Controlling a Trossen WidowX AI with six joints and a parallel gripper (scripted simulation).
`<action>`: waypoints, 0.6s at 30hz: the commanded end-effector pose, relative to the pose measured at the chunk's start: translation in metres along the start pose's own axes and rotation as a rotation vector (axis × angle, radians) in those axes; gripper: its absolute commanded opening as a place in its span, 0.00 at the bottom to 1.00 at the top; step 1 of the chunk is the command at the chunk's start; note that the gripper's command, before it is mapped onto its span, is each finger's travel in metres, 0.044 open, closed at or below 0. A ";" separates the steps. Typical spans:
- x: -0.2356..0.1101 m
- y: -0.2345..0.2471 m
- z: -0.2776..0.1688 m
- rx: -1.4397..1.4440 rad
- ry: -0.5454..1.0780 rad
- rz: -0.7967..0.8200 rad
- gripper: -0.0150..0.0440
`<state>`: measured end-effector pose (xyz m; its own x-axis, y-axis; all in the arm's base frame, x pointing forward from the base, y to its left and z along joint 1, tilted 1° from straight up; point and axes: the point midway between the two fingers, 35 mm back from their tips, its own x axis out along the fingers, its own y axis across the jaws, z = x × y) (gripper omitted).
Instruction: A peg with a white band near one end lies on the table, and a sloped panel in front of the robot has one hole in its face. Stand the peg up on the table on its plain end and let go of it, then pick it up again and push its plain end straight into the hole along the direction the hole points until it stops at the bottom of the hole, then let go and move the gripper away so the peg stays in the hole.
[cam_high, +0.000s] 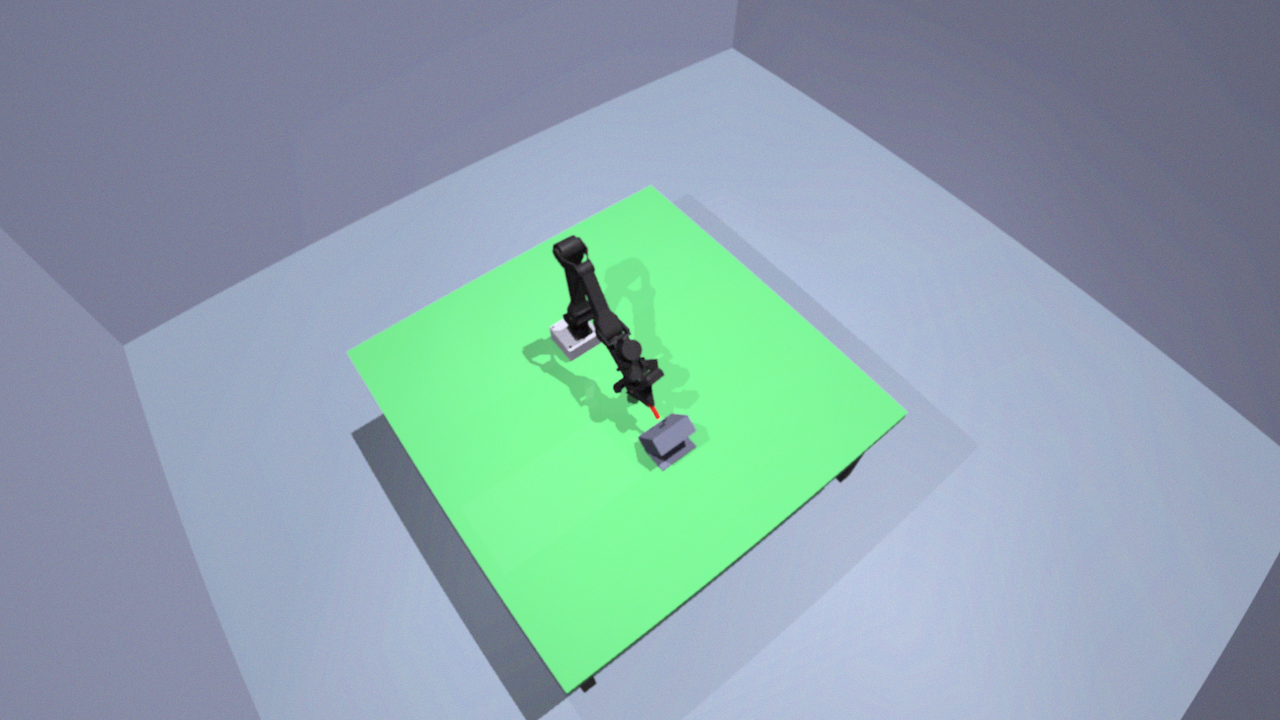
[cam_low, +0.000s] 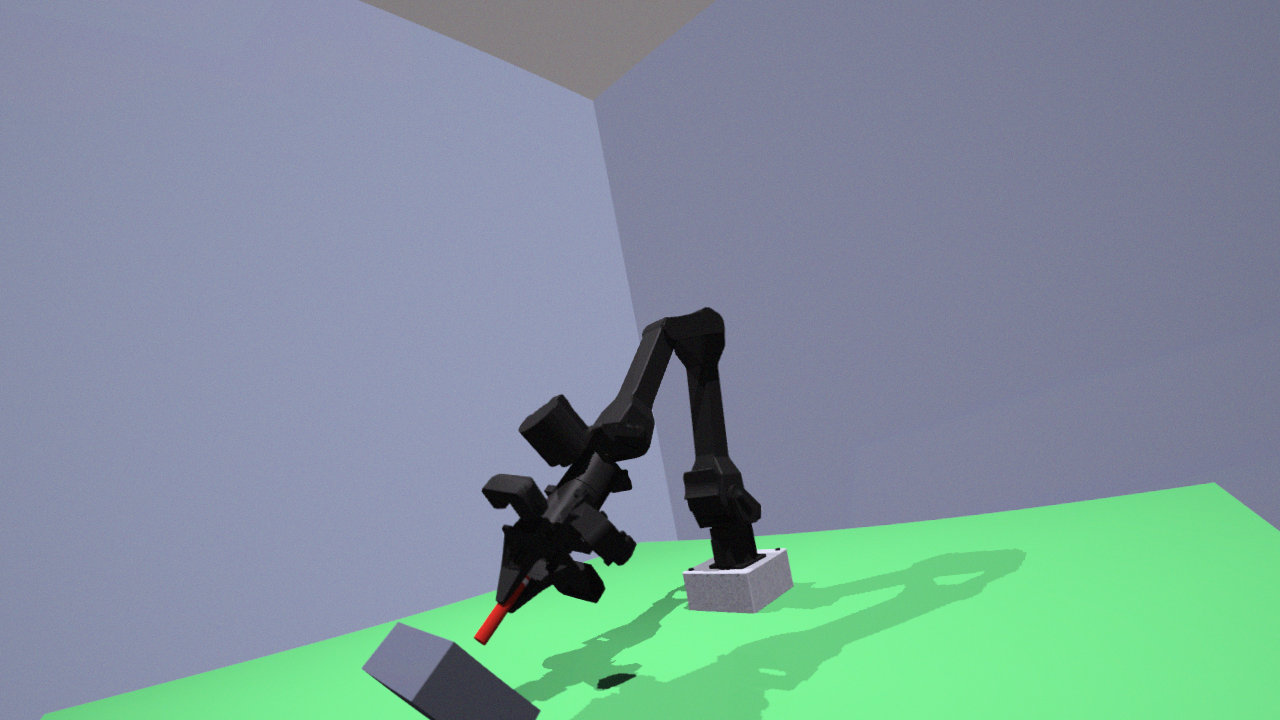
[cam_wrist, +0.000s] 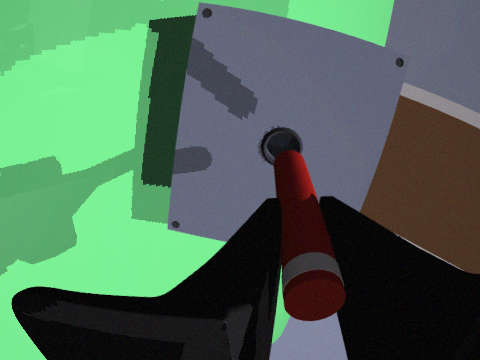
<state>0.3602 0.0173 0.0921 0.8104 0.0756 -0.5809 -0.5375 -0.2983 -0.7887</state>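
peg sits clamped in our pincer, white band nearest the wrist camera and the plain red end pointing away from us. just past that tip lies the hole in the sloped panel, and we see the tip at the hole's lower rim, not yet clearly inside. we judge the peg's long axis runs almost along the hole's direction, so a straight push forward should seat it. beyond spreads the green desk.
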 end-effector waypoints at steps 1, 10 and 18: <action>0.007 0.001 0.000 0.001 0.002 0.004 0.25; 0.018 0.001 0.000 0.001 0.002 0.003 0.25; 0.013 0.002 0.000 -0.001 -0.001 0.002 0.25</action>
<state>0.3710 0.0182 0.0821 0.8084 0.0756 -0.5837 -0.5399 -0.2997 -0.7865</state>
